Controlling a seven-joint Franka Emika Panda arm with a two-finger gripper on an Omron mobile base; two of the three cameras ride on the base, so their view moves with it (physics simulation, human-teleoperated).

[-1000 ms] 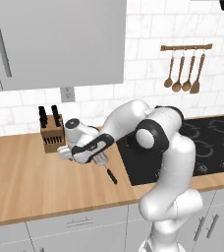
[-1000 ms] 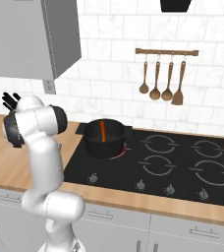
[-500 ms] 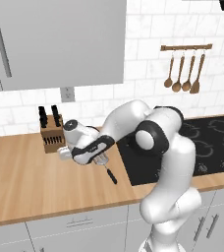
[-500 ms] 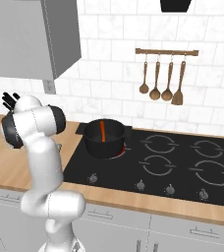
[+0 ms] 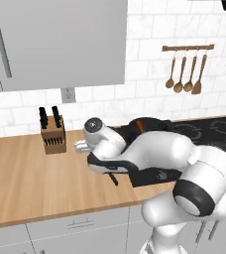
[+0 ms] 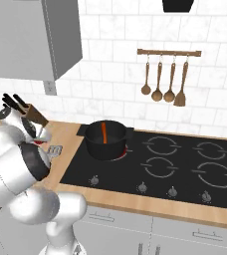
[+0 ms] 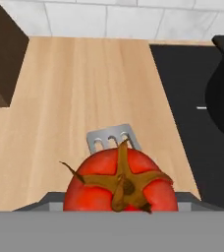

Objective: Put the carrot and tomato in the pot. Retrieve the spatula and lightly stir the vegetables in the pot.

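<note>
Arm bends low and leftward over the counter, hand beside the knife block. Pot, carrot inside, sits on the hob's left burner. Gripper clasps the tomato just above the spatula.

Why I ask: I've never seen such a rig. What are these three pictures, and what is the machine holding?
It is a white robot arm in a computer-drawn kitchen. Two pictures come from cameras behind the arm, one to its left and one to its right. The third looks along its tool. On the wooden counter are a knife block and a spatula. On the hob stands a black pot with the carrot in it. The tool appears closed on the tomato, close to the spatula.
</note>
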